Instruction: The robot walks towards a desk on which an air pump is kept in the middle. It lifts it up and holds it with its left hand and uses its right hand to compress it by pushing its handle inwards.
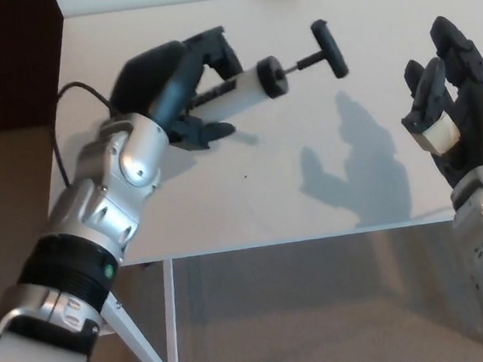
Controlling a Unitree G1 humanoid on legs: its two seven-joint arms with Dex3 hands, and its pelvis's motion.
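Air pump (245,85) sits in the upper middle of the frame, held above the white table (311,191). Pale barrel, dark end cap, thin rod running up-right to a black T-handle (328,37). Rod shows bare between cap and handle, so the plunger reads as extended.

Left robot hand (177,84), upper left: fingers wrapped around the rear of the barrel, grasping it. Barrel tilts up toward the right. A black cable (67,99) trails at the frame's left edge behind the wrist; cannot tell where it ends.

Right robot hand (454,118), far right: fingers apart, holding nothing, well apart from the T-handle.

Step in hand, as judged: draw the right hand away from the handle, while the left hand carries the pump off to the left. For pressing the handle in:
- Approach from the upper right, along the line of the rod, not across it.
- Seat the palm or fingers squarely on the crossbar, centred over the rod.
- Push straight down the barrel axis; an off-axis push would likely bind the thin rod or twist the barrel in the grip.
- Left hand should hold firm and brace against the push.
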